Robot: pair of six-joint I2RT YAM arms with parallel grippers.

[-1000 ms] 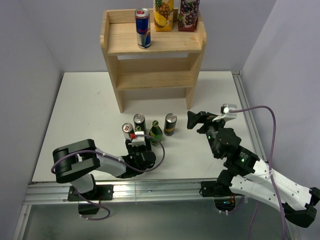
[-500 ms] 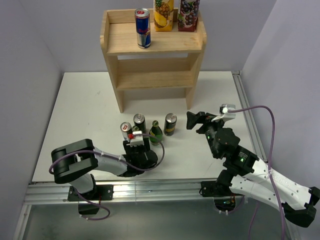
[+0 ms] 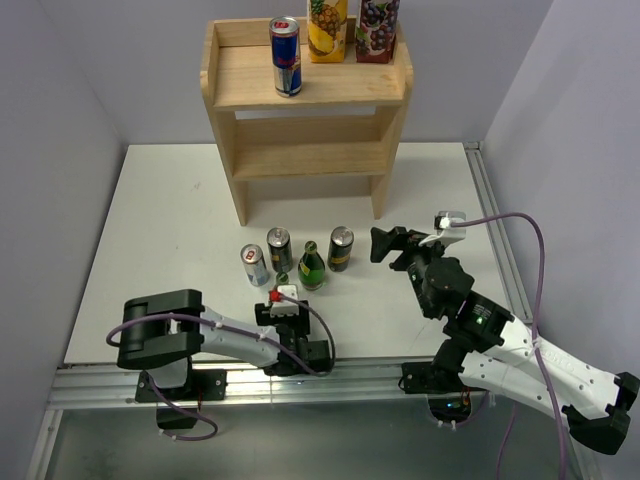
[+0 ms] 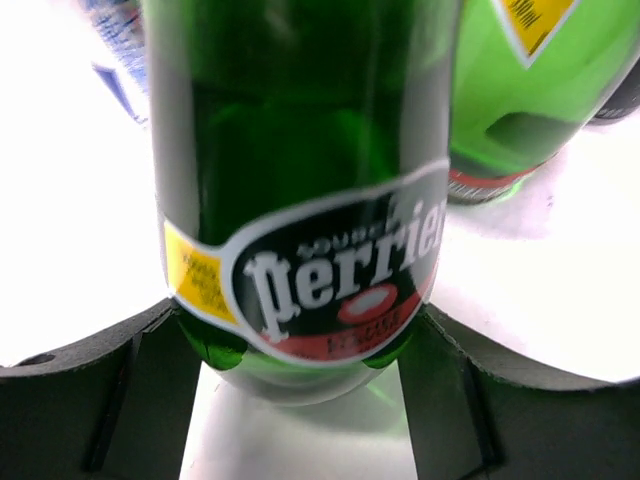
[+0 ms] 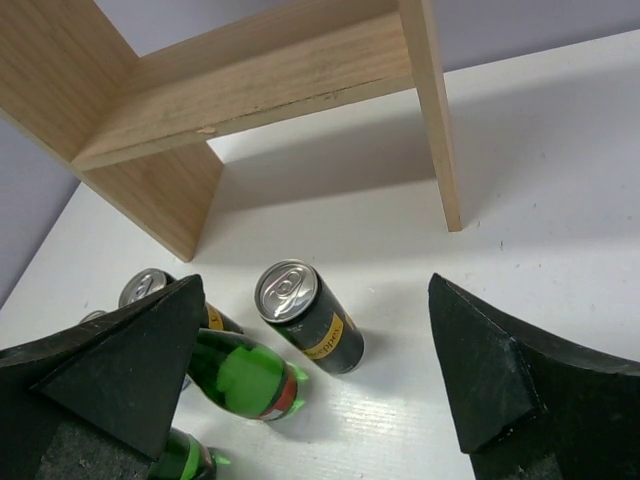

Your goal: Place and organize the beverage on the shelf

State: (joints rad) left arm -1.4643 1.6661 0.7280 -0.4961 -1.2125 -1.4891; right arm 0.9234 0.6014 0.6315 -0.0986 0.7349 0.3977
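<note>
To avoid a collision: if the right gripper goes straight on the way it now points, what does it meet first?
Probably the wooden shelf; depth is unclear.

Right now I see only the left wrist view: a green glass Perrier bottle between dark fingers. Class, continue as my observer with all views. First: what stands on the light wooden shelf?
Observer: The top of the wooden shelf holds a blue and silver can, a pineapple juice carton and a grape juice carton.
Operator: Is the right hand free?
Observer: The right hand is open, holding nothing.
Operator: What else waits?
Observer: Three slim cans on the white table.
</note>
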